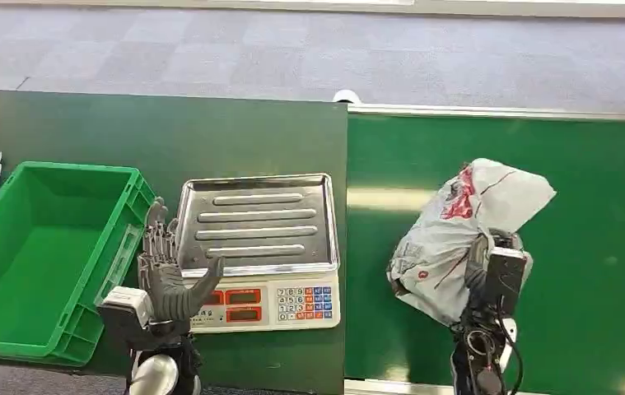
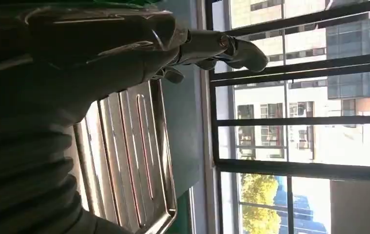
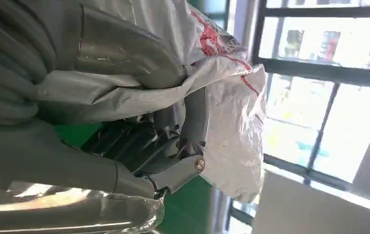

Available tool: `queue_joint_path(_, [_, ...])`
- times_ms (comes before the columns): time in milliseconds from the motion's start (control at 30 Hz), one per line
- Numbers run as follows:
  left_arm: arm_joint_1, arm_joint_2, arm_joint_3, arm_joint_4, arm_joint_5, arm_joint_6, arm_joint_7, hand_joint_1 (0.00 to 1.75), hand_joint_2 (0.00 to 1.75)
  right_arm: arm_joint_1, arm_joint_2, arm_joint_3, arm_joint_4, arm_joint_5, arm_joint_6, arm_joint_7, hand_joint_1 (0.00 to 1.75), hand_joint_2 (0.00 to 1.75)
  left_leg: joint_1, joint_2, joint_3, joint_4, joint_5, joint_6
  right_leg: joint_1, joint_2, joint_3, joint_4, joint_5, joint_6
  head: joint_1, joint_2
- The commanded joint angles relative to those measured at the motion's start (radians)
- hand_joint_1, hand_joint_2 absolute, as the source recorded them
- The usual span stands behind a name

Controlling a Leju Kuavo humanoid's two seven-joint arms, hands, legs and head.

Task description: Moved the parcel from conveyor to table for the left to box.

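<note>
Green conveyor [image 1: 589, 271]: right hand [image 3: 139, 97] fingers gripping red-printed parcel [image 1: 465, 234]; left hand [image 1: 165, 271] spread, empty.

The right hand [image 3: 139, 122], grey thumb and darker fingers, is wrapped around a crinkly white plastic parcel bag with red print [image 3: 231, 97], which bulges out toward 3 o'clock. There's a bit of green surface [image 3: 192, 204] at about 6 o'clock, bright barred windows [image 3: 329, 73] behind.
</note>
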Motion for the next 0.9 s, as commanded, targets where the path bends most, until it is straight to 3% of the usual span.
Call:
queue_joint_path(33, [-0.018, 0.018, 0.007, 0.02, 0.011, 0.004, -0.023, 0.0, 1.75, 0.029, -0.002, 0.128, -0.259, 0.081, -0.097, -0.037, 1.75, 1.75, 0.0, 0.001, -0.001, 0.0, 0.0, 0.001, 0.0, 0.0, -0.001, 0.001, 0.0, -0.002, 0.0, 0.0])
queue_joint_path(233, [-0.059, 0.029, 0.013, 0.049, 0.025, -0.001, -0.043, 0.0, 1.75, -0.084, -0.007, 0.224, -0.134, 0.129, 0.025, 0.036, 1.75, 1.75, 0.0, 0.003, 0.001, -0.001, 0.001, 0.002, 0.001, 0.001, 0.0, -0.001, 0.001, -0.004, 0.0, 0.0])
queue_joint_path(333, [-0.062, 0.03, 0.014, 0.049, 0.025, -0.001, -0.043, 0.0, 1.75, -0.086, -0.004, 0.227, -0.131, 0.13, 0.025, 0.037, 1.75, 1.75, 0.0, 0.004, 0.002, -0.001, 0.001, 0.002, 0.001, 0.002, 0.001, -0.001, 0.002, -0.003, 0.0, 0.0])
queue_joint_path(500, [-0.106, 0.035, 0.024, 0.075, 0.033, 0.007, -0.054, 0.0, 1.75, -0.221, 0.002, 0.347, 0.138, 0.232, 0.279, 0.148, 1.75, 1.75, 0.0, 0.004, 0.002, -0.001, 0.001, 0.001, 0.001, 0.004, 0.001, -0.001, 0.002, -0.002, 0.0, 0.0])
queue_joint_path(633, [-0.125, 0.031, 0.038, 0.078, 0.035, 0.015, -0.055, 0.0, 1.75, -0.31, 0.049, 0.432, 0.349, 0.299, 0.365, 0.12, 1.75, 1.75, 0.001, 0.007, 0.003, -0.002, 0.002, 0.001, 0.002, 0.004, 0.001, -0.002, 0.003, -0.004, 0.0, 0.0])
queue_joint_path(767, [-0.126, 0.03, 0.039, 0.076, 0.035, 0.016, -0.055, 0.0, 1.75, -0.314, 0.052, 0.434, 0.365, 0.301, 0.357, 0.112, 1.75, 1.75, 0.001, 0.002, 0.002, -0.002, 0.001, 0.001, 0.001, 0.001, 0.002, -0.001, 0.001, -0.002, 0.0, 0.0])
queue_joint_path(900, [-0.149, 0.023, 0.046, 0.077, 0.034, 0.021, -0.044, 0.0, 1.75, -0.352, 0.062, 0.465, 0.43, 0.312, 0.425, 0.113, 1.75, 1.75, 0.001, 0.002, 0.001, -0.001, 0.001, 0.001, 0.001, 0.001, 0.001, -0.001, 0.001, -0.002, 0.0, 0.0])
